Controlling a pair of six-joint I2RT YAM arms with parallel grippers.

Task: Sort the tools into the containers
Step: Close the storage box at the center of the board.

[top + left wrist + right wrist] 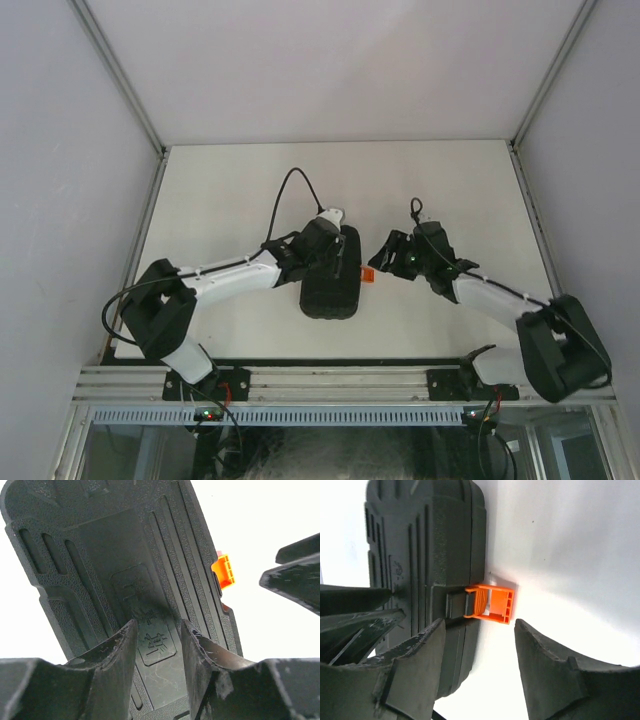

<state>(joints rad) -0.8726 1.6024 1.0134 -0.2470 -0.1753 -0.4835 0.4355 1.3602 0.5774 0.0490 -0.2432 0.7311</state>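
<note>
The black ribbed tool case [330, 290] lies closed on the white table. My left gripper [328, 243] hovers low over its lid, jaws apart with only the lid [100, 555] showing between them [159, 627]. The orange latch [492, 601] sticks out sideways from the case's right edge [430, 545]. My right gripper [480, 625] is open just short of that latch, one finger beside the case wall and the other over bare table. The same latch [367, 274] lies between the case and the right gripper [385, 258]. No tools are in view.
The white table [220, 200] is walled on three sides. A black cable [285, 195] loops up from the left wrist. The right gripper's fingers [295, 575] reach into the left wrist view, close beside the latch [223, 571].
</note>
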